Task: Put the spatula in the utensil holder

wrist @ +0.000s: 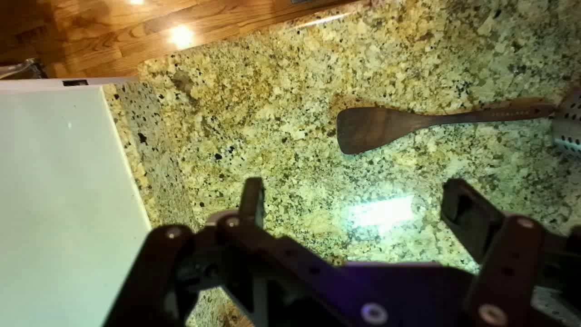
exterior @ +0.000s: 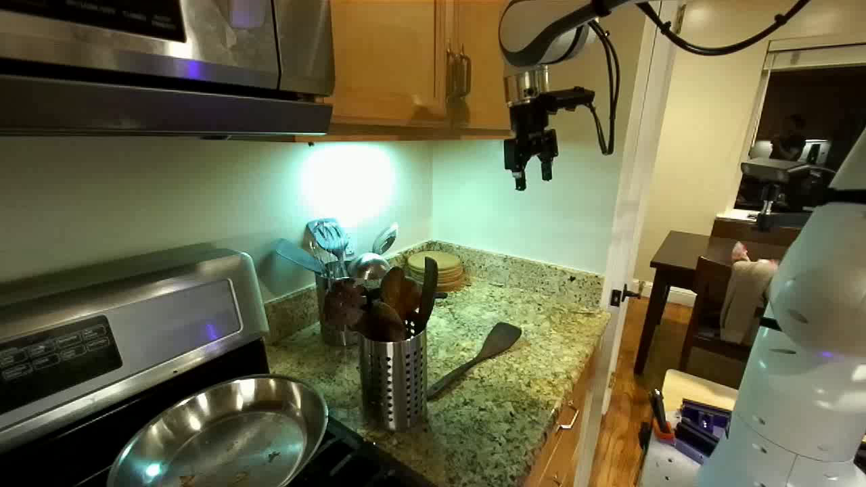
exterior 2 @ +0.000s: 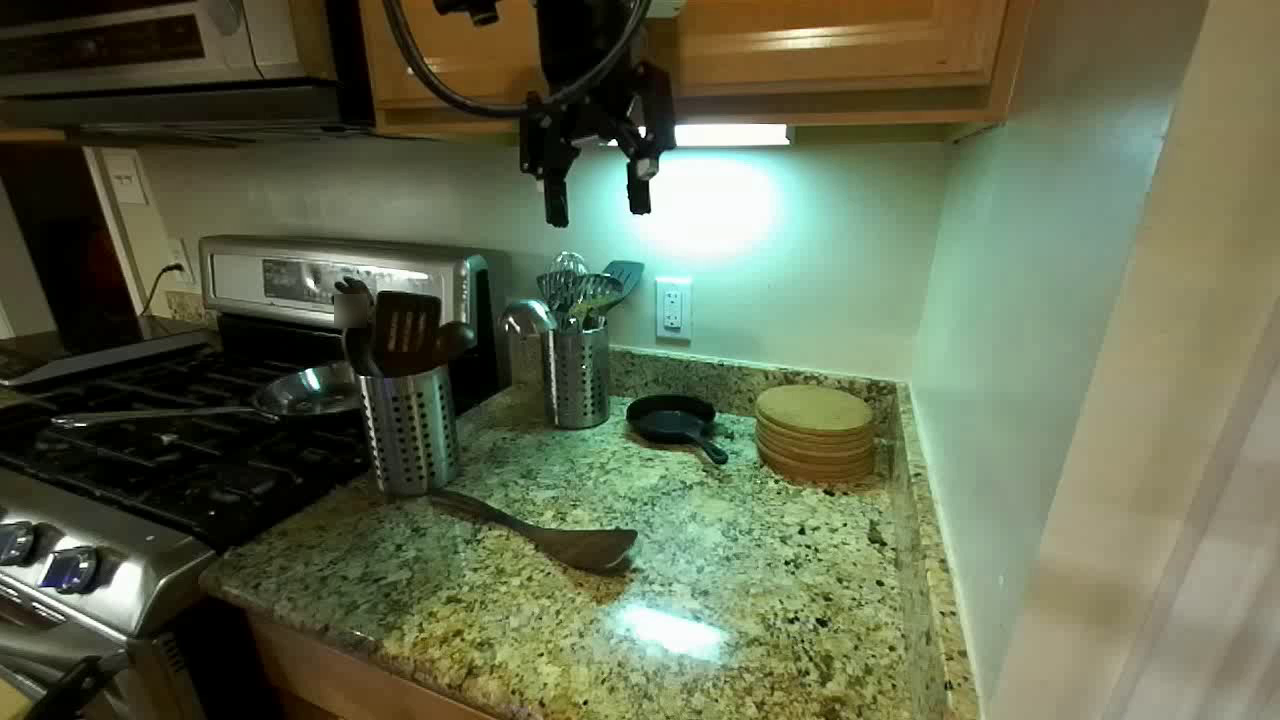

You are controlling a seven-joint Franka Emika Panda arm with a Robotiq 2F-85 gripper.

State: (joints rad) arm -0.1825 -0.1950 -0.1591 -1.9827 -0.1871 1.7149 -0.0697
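Note:
The dark brown spatula [exterior: 499, 340] lies flat on the granite counter, its handle end close to the foot of the utensil holder. It also shows in an exterior view [exterior 2: 585, 548] and in the wrist view [wrist: 367, 129]. The utensil holder [exterior: 394, 385] is an upright perforated metal cylinder with several brown wooden utensils in it; it shows in an exterior view [exterior 2: 410, 430] and at the right edge of the wrist view [wrist: 569, 129]. My gripper [exterior: 533, 181] is open and empty, pointing down high above the counter. Its spread fingers show in an exterior view [exterior 2: 598, 205] and the wrist view [wrist: 354, 184].
A second metal holder [exterior 2: 578, 380] with shiny utensils stands near the back wall. A small black pan [exterior 2: 670, 415] and a stack of round boards [exterior 2: 815, 435] are at the back. A steel pan [exterior: 230, 433] sits on the stove. Wooden cabinets [exterior 2: 830, 60] hang above.

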